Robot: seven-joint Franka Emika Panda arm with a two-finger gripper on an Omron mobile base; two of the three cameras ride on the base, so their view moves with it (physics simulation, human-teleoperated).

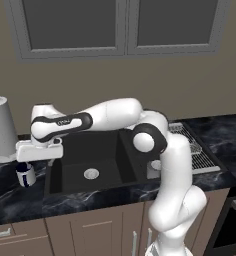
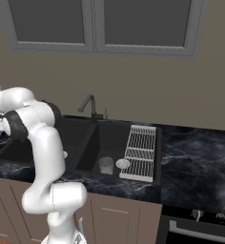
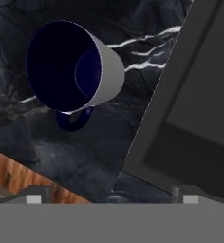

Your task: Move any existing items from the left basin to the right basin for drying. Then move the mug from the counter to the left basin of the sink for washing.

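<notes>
The white mug [image 1: 25, 174] with a navy inside and handle stands upright on the black marble counter [image 1: 10, 200], just left of the sink. My gripper [image 1: 36, 161] hovers right above it, open, pointing down. In the hand view the mug [image 3: 73, 66] sits upper left, handle toward the counter's front edge, off the line between my wide-apart fingertips [image 3: 33, 198]; nothing is between them. The grey cup [image 2: 106, 165] stands upright in the narrower right basin [image 2: 109, 138]. The wider left basin [image 1: 105, 152] holds only its silver drain.
A tall grey cylinder [image 1: 2, 127] stands on the counter behind the mug. The dark faucet [image 2: 88, 106] rises behind the sink divider. A white wire rack [image 2: 142, 152] lies along the sink's right side. The sink's left rim [image 3: 152, 123] runs close beside the mug.
</notes>
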